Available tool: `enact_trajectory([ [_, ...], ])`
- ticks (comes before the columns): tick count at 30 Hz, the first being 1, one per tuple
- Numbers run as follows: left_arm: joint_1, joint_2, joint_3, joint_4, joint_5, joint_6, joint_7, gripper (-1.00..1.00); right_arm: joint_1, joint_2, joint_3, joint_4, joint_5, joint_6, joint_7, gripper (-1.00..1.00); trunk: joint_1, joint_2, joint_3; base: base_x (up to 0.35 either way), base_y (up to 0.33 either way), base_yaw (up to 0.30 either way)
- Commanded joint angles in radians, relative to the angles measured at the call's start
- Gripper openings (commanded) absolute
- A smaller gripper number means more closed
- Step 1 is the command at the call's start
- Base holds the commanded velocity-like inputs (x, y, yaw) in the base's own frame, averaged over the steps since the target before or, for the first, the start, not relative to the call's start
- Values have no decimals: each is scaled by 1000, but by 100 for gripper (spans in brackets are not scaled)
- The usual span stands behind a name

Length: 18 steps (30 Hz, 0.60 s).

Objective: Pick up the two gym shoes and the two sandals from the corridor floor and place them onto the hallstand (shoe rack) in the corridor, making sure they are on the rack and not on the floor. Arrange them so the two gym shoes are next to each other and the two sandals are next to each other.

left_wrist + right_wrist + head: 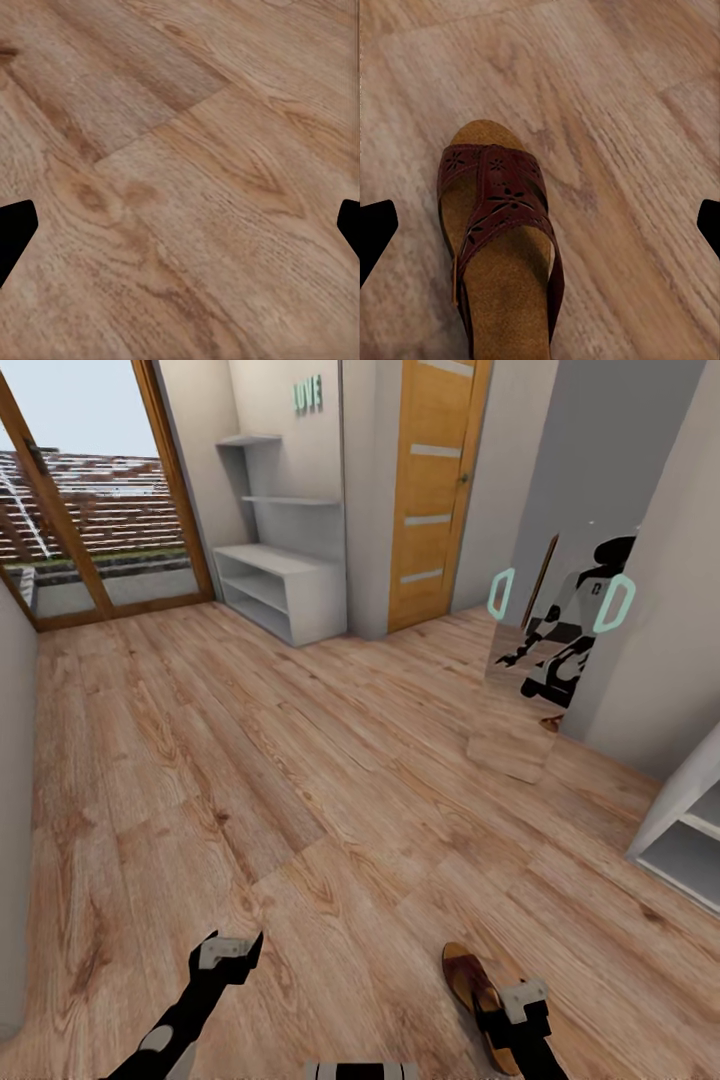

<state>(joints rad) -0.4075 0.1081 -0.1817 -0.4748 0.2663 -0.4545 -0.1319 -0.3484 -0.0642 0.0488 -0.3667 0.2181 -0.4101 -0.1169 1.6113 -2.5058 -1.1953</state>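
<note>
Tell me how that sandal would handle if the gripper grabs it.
The sandal looks fairly stiff: its thick cork-like footbed should hold shape. The perforated strap may flex if pinched. It lies flat on the floor, so it likely slides rather than rolls or tips.

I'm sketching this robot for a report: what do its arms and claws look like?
In the head view both arms are black with pale grey segments. The left claw has a light grey block at the wrist and two dark, tapering fingers. The right claw has the same grey block on a black body. In each wrist view the fingertips show as plain black wedges. No cables or markings are visible.
</note>
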Motion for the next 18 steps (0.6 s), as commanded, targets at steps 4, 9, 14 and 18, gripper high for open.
enact_trajectory([
  [4, 0, 4, 8, -3, 4, 0, -17, 100, 0, -7, 0, 1, -1, -9, 14, 100, 0, 0, -6, 0, 0, 0],
  [9, 0, 8, 16, -7, 8, 0, -31, 100, 0, -18, -1, 1, -2, -17, 29, 100, 0, 0, -14, 0, 0, 0],
  [14, 0, 10, 20, -9, 9, 0, -39, 100, 1, -23, 0, 2, -2, -27, 41, 100, 0, 0, -21, 0, 0, 0],
  [18, 0, 11, 22, -10, 10, 0, -43, 100, 2, -26, 1, 4, -1, -41, 51, 100, 0, 0, -24, 0, 0, 0],
])
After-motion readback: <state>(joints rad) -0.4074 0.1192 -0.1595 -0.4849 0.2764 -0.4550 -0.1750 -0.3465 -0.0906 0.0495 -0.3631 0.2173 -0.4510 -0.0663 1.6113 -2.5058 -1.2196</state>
